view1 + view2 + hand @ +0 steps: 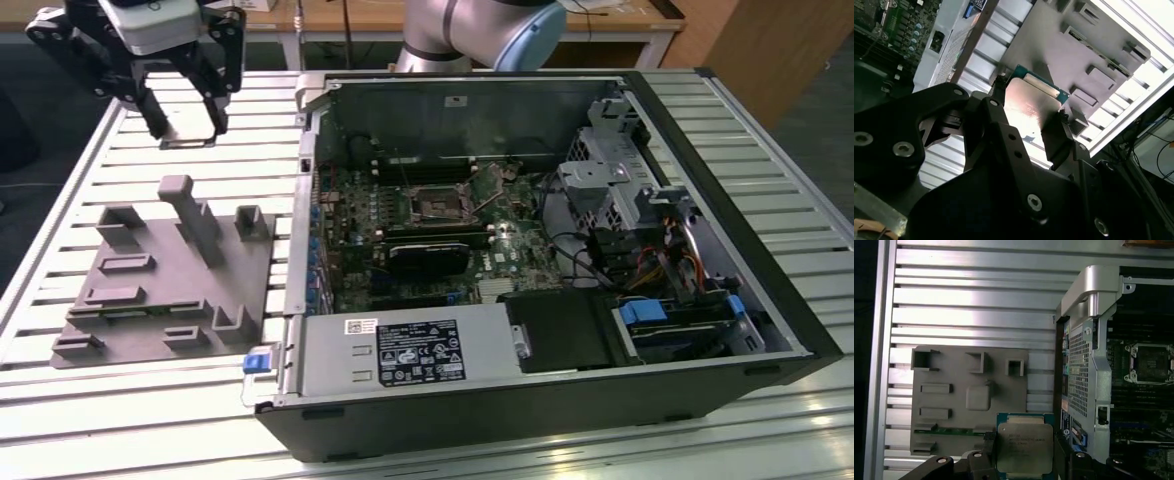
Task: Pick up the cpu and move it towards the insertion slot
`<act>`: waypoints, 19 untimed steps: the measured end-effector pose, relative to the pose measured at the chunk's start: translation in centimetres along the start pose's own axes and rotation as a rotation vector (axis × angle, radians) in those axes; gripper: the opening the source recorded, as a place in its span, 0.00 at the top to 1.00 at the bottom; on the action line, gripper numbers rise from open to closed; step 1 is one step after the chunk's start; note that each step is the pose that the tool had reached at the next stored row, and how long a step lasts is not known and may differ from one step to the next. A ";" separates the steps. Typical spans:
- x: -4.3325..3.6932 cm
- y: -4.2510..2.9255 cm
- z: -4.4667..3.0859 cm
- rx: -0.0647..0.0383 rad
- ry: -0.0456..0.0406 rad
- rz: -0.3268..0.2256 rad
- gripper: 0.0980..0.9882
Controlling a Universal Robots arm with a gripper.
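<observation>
Your pincer (187, 125) hangs above the far-left part of the bench (134, 165) in the exterior view, clear of the surface, its black fingers (158, 112) pinching the cpu (191, 122) by two opposite edges. In the first wrist view the cpu (1024, 449) shows its silvery-grey metal top with a green rim, clamped between the two finger tips; the pincer (1024, 457) sits at that picture's lower edge. In the second wrist view the pincer (1026, 117) holds the same chip (1029, 102), seen slantwise with its shiny face catching the light.

Below and nearer than the held chip, you have the grey fixture plate (154, 290) lying flat on the slatted bench, its raised blocks and posts standing upright; in the first wrist view the plate (954, 405) lies beyond the cpu, and the square top of a tall post on it carries nothing.

To the exterior view's right of the plate stands the open computer case (747, 250), resting on the bench with its side panel off. The insertion slot (437, 205) lies on the green motherboard inside, well apart from the pincer; the first wrist view shows the slot (1150, 362) as a dark square in a silvery bracket. Just nearer than it sits a black card (427, 258).
</observation>
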State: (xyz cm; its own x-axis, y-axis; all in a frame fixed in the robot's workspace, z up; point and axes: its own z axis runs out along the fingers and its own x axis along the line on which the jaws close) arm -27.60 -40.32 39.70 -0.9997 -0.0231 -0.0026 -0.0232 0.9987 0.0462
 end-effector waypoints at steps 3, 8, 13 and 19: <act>-0.33 -0.01 0.00 0.000 0.0000 0.000 0.50; -0.99 -0.02 0.01 -0.001 0.0000 0.000 0.50; -1.84 -0.04 0.01 -0.001 0.0000 0.000 0.50; -2.61 -0.06 0.01 -0.001 0.0000 0.000 0.50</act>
State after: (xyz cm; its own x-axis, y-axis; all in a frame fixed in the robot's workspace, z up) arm -24.99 -40.32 39.70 -0.9997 -0.0231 -0.0026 -0.0232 0.9986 0.0471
